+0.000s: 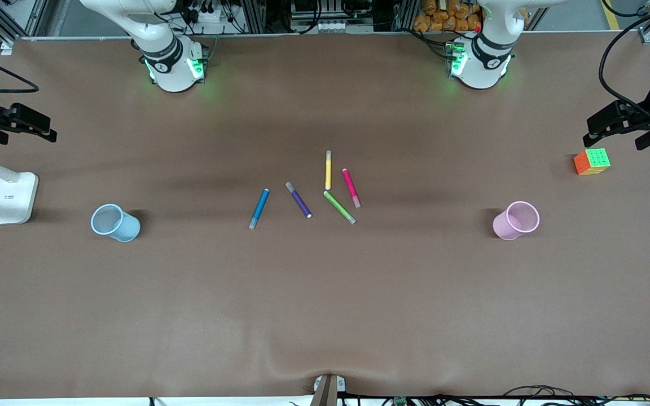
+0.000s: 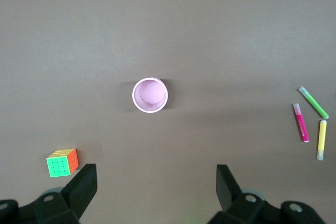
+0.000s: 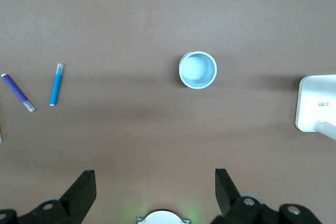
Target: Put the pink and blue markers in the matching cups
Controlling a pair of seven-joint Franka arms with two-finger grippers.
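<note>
The pink marker (image 1: 351, 188) lies mid-table beside yellow and green pens; it also shows in the left wrist view (image 2: 301, 123). A blue marker (image 1: 259, 208) (image 3: 55, 84) lies toward the right arm's end of that cluster. The pale pink cup (image 1: 517, 220) (image 2: 150, 95) stands upright toward the left arm's end, the pale blue cup (image 1: 114, 222) (image 3: 198, 70) toward the right arm's end. My left gripper (image 1: 613, 135) (image 2: 156, 174) hangs open high over the table near the pink cup. High near the blue cup, my right gripper (image 1: 29, 132) (image 3: 155, 179) is open too. Both hold nothing.
A purple pen (image 1: 298, 199), a yellow pen (image 1: 328, 170) and a green pen (image 1: 339, 207) lie among the markers. A colourful cube (image 1: 592, 161) sits near the left arm's end. A white lamp base (image 1: 13, 197) stands near the blue cup.
</note>
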